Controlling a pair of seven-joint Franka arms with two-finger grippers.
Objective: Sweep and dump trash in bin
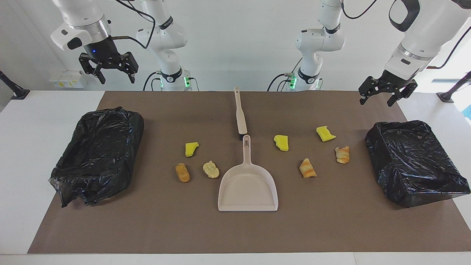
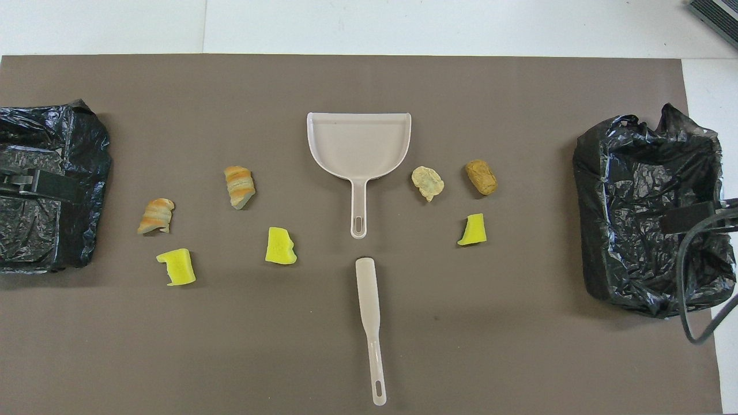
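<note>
Facing view: beige dustpan [image 1: 247, 187] at mat centre, brush [image 1: 240, 115] at its 12 o'clock. Trash: three bits [image 1: 191, 148] at 9 o'clock, four [image 1: 307, 168] at 3 o'clock. Black-bagged bins [image 1: 97, 154] at both mat ends. Left gripper [image 1: 386, 95] and right gripper [image 1: 109, 70] wait raised, fingers spread, empty.

Overhead view: dustpan at 12 o'clock of brush; yellow sponge chunks [image 2: 280, 246] nearer the robots than the bread-like pieces [image 2: 238, 185].
</note>
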